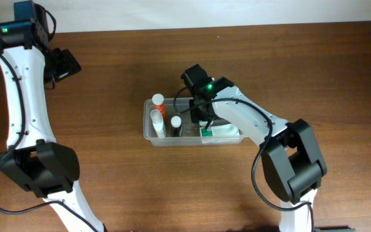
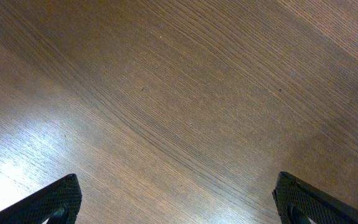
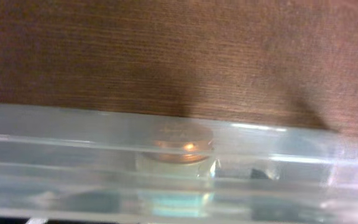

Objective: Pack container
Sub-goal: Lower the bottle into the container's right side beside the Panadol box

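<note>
Two arms stand at a brown wooden table (image 1: 108, 116). Near the middle of the overhead view lies the container (image 1: 172, 142), a clear plastic tub with rounded corners, its long side running from 9 to 3 o'clock. Three small bottles stand at its 9 o'clock end. A white-capped orange bottle (image 1: 158, 100) is in the 10 o'clock corner, with a clear bottle (image 1: 158, 122) just toward 6 o'clock from it. A white-capped black bottle (image 1: 176, 122) stands just beside the clear one on its 3 o'clock side. A white-and-green carton (image 1: 219, 133) lies in the half toward 3 o'clock, along the 6 o'clock wall.

The right gripper (image 1: 203, 117) hangs over the middle of the tub, between the bottles and the carton, its arm reaching in from 4 o'clock. From above its fingers are hidden under its own black body, and they do not show in the right wrist view. They are partly spread, but I cannot tell whether they are touching anything. That wrist view looks through the tub's clear wall, which crosses the frame from 9 to 3 o'clock. A copper-topped whitish object shows blurred behind the wall near the centre, and wood fills the 12 o'clock half.

The left gripper (image 1: 65, 63) is well apart from the tub, at 10 o'clock on the table. Its wrist view shows the two fingertips (image 2: 55, 202) spread wide at 7 and 5 o'clock with only wood between them: released, grasping nothing.
</note>
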